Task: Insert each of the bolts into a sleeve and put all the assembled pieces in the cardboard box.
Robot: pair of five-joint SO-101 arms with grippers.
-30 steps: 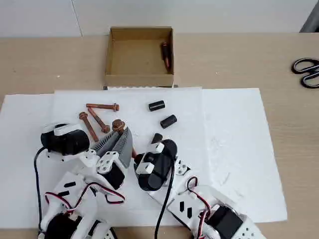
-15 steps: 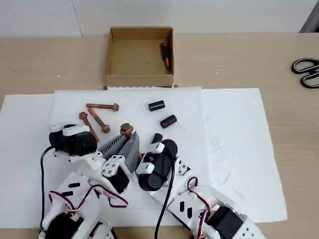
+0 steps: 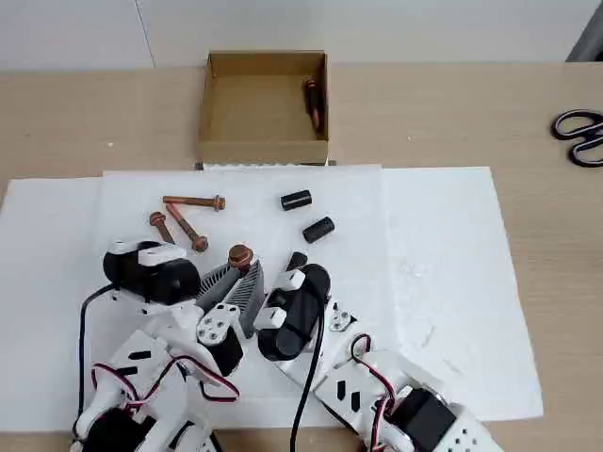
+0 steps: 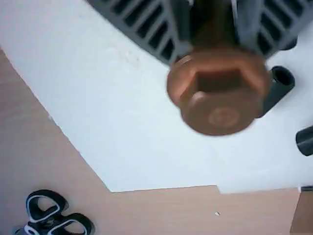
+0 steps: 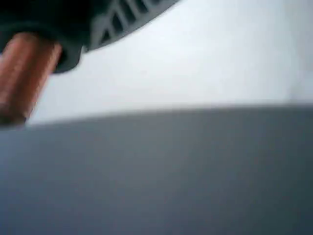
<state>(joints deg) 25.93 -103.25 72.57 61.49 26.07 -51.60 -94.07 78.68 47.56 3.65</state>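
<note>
White sheet (image 3: 443, 282) covers the wooden desk (image 3: 452, 113). At its near edge the left hand (image 3: 241, 271) is clamped on a bolt (image 3: 240, 255). The bolt's long axis runs across the fingers, and its head faces up toward the left wrist camera. Just beside it sits the right hand (image 3: 296, 266); its state cannot be determined. Three loose bolts (image 3: 193, 201) and two sleeves (image 3: 296, 200) lie farther out. One assembled piece (image 3: 313, 104) lies in the box.

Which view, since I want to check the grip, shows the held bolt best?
The left wrist view: the bolt shows its hex head close up, shank clamped in the left gripper. In the high view its head is small at the gripper's tip. The right wrist view has a copper shank, probably its.
</note>
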